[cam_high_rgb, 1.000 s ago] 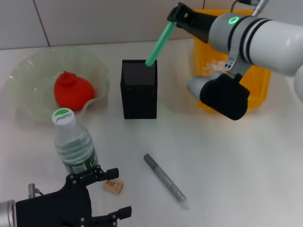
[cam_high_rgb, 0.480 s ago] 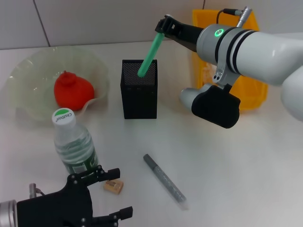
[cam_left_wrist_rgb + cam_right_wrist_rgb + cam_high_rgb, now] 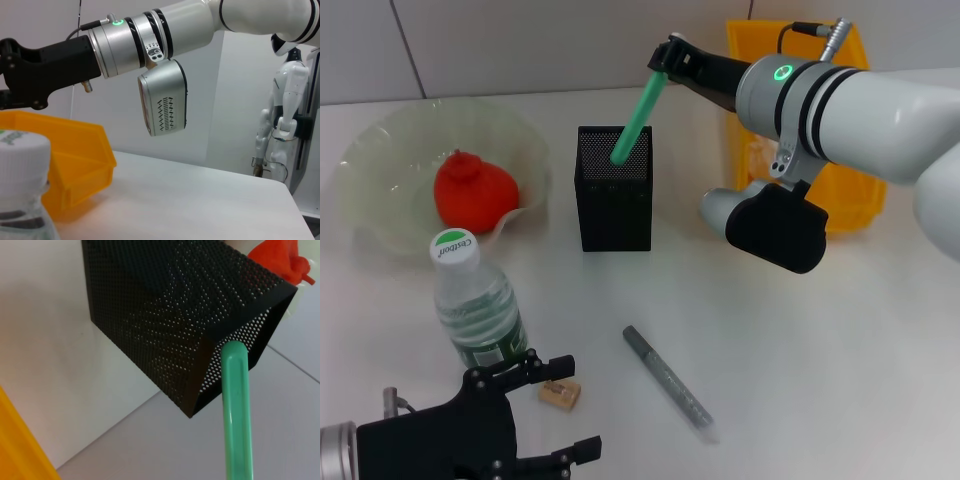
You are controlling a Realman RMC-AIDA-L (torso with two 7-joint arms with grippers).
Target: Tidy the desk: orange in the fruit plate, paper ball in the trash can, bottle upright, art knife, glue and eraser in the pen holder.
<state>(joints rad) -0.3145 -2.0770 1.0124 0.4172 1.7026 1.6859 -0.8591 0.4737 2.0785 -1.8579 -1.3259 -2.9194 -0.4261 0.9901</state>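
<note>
My right gripper is shut on the top of a slim green art knife. The knife leans with its lower end inside the black mesh pen holder; the right wrist view shows the knife entering the holder's mouth. The orange lies in the fruit plate. The bottle stands upright. My left gripper is open at the front left, with the tan eraser roughly between its fingers. A grey glue pen lies on the desk. A whitish wad, likely the paper ball, shows inside the yellow trash can.
The right arm's forearm and its grey and black wrist block hang over the desk in front of the trash can. The left wrist view shows the bottle cap, the trash can and the right arm above it.
The right arm moved left and down, bringing the green art knife's lower end from the holder's rim into the holder. In the last half second it has hardly moved. The left arm stayed put.
</note>
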